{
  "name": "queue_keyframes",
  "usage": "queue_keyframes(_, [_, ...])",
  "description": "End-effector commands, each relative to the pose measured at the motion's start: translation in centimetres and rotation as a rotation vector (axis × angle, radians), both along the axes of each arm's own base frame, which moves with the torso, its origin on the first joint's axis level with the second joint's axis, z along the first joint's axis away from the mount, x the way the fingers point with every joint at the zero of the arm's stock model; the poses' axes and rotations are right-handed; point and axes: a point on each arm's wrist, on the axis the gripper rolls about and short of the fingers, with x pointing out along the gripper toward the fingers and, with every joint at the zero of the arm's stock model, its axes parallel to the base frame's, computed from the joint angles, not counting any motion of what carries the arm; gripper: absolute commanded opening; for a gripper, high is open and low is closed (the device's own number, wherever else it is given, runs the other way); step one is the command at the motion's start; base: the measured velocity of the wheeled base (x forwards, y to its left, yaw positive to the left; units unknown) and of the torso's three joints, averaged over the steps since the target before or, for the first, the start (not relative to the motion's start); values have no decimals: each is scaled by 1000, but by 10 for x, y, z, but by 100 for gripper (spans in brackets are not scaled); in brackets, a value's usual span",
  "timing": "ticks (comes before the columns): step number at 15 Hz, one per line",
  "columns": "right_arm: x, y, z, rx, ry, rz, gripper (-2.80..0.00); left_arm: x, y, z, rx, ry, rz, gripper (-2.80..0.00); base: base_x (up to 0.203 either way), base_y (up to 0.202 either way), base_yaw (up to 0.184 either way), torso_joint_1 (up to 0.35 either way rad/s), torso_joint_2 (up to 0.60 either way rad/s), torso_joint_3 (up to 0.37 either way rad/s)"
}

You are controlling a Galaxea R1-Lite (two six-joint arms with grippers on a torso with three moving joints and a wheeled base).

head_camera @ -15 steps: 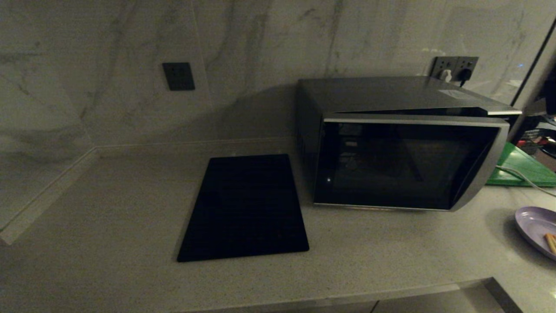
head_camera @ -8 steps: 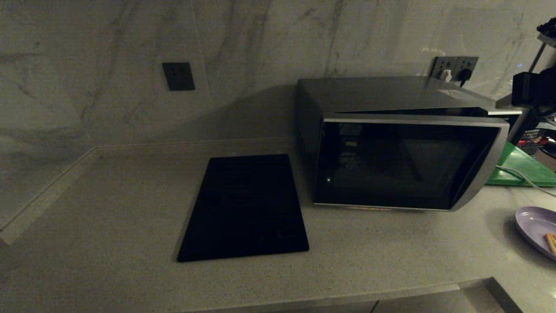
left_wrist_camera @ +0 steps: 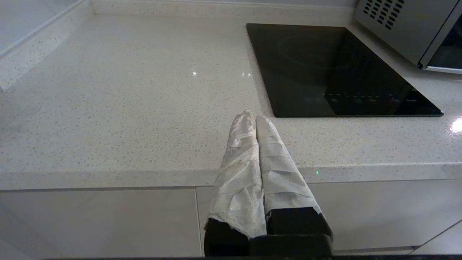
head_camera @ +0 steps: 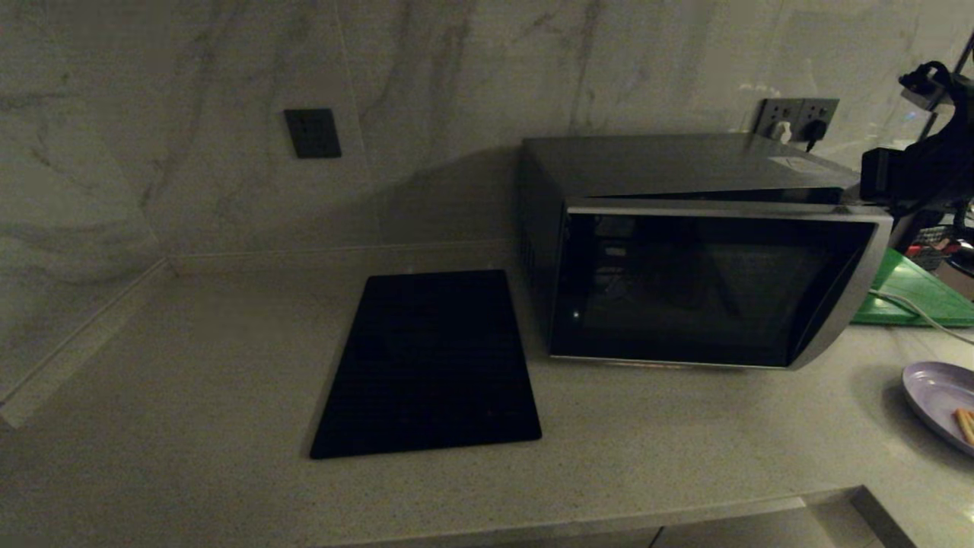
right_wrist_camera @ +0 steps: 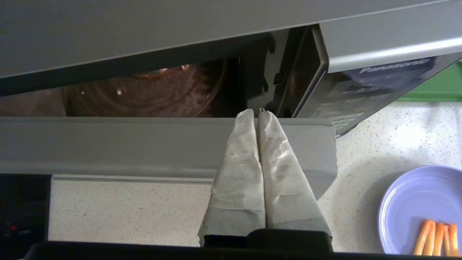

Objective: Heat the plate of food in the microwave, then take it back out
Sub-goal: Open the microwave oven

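The dark grey Panasonic microwave (head_camera: 685, 251) stands at the back right of the counter, its dark glass door (head_camera: 700, 285) swung slightly ajar. My right gripper (right_wrist_camera: 256, 112) is shut and empty, its tips over the top edge of the door (right_wrist_camera: 144, 144) near the free corner, with the cavity and turntable (right_wrist_camera: 144, 94) showing behind. In the head view my right arm (head_camera: 913, 171) reaches in above the microwave's right end. The lilac plate of food (head_camera: 943, 403) lies at the counter's right edge, orange sticks (right_wrist_camera: 435, 238) on it. My left gripper (left_wrist_camera: 251, 116) is shut, parked over the counter's front edge.
A flat black slab (head_camera: 430, 365) lies on the counter left of the microwave. A green board (head_camera: 913, 293) and a white cable (head_camera: 913, 312) sit to its right. Wall sockets (head_camera: 795, 118) with plugs are behind it. Marble wall at the back.
My right arm has come into the head view from the right and moved left, down toward the microwave's top right corner. The door, plate and left gripper have not moved.
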Motion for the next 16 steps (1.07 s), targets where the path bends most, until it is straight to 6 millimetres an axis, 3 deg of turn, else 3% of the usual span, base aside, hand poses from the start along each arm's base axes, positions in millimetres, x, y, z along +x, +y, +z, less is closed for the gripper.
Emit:
queue_keyframes(1, [6,-1,-7,4,21,1,-280,0,0,0,-1,-1,0,-280,0,0,0,0,0,0])
queue_keyframes(9, [-1,1,-3,19,30,22,-280,0,0,0,-1,-1,0,-280,0,0,0,0,0,0])
queue_keyframes(16, [-48,12,6,99,174,99,-280,0,0,0,-1,-1,0,-280,0,0,0,0,0,0])
